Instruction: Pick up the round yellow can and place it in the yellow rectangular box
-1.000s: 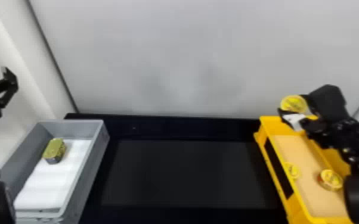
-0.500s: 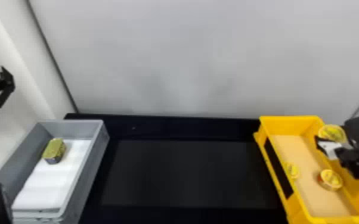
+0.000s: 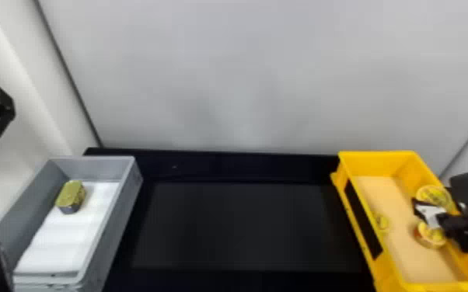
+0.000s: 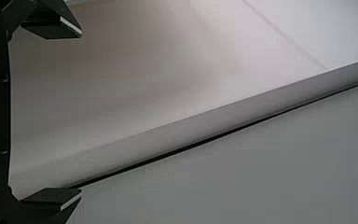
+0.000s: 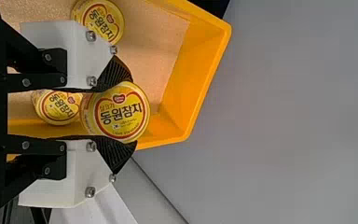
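In the head view my right gripper [image 3: 425, 205] is over the right side of the yellow box [image 3: 396, 157], holding a round yellow can [image 3: 435, 194]. Seen in the right wrist view, both fingers of the right gripper [image 5: 127, 113] press the sides of the can [image 5: 122, 113], its printed lid in sight, with the yellow box [image 5: 198, 74] behind it. My left gripper [image 3: 6, 108] is parked at the far left, beyond the grey box; the left wrist view shows the left gripper [image 4: 80, 113] open, its fingers wide apart.
Two other round cans lie in the yellow box: one [image 3: 381, 221] by its left wall, another [image 3: 430, 236] beside the right gripper. A grey box [image 3: 122, 209] at left holds a yellow-green rectangular can [image 3: 70, 195]. Between the boxes lies a black surface [image 3: 237, 225].
My right gripper has carried the can from above the yellow box's far end rightward and nearer, over its right side. The left arm has shifted slightly left.
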Controlling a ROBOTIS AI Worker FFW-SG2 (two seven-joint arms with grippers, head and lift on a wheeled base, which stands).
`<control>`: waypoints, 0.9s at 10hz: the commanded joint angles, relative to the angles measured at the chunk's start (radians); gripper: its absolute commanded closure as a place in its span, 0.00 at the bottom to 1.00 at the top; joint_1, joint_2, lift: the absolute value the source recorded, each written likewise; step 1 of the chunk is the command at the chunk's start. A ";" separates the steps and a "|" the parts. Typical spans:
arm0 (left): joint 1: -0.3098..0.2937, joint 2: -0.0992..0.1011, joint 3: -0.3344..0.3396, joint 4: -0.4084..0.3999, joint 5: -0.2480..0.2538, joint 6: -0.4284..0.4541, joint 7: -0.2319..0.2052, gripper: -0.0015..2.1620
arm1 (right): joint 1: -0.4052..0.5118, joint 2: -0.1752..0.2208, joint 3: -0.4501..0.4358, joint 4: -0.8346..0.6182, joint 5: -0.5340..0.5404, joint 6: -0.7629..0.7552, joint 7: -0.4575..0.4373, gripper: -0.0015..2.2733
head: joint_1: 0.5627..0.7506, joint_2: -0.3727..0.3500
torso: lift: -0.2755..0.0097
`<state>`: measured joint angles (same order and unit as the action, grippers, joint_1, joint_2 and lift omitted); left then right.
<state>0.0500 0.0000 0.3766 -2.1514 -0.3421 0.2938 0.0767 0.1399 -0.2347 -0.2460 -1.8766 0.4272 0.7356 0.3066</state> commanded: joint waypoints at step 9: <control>0.005 -0.003 0.001 -0.002 0.000 -0.001 0.002 0.04 | 0.004 -0.003 -0.003 -0.009 0.003 0.019 0.011 0.05 | 0.70 0.53 | 0.77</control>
<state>0.0552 0.0000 0.3787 -2.1538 -0.3421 0.2931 0.0781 0.1451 -0.2373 -0.2470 -1.8833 0.4283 0.7571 0.3176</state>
